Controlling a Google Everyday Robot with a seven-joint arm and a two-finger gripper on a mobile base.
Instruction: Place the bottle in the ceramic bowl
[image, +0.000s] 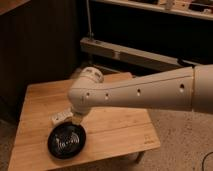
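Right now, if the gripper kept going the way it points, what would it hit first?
Probably the black ceramic bowl, near its back rim; the gripper points down from well above it, depth unclear.

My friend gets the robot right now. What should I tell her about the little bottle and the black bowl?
Pincer: points down from the arm's end, well above the far rim of the bowl and the bottle. I cannot tell whether it holds the bottle.
Bottle: small and whitish, at the bowl's far-left edge, outside the bowl.
Ceramic bowl: black, on the wooden table near its front-left corner, nothing seen inside.
Done: the bottle is not yet in the bowl.
Left: make sure of the grip, bring the bottle over the bowl, set it in, let go.
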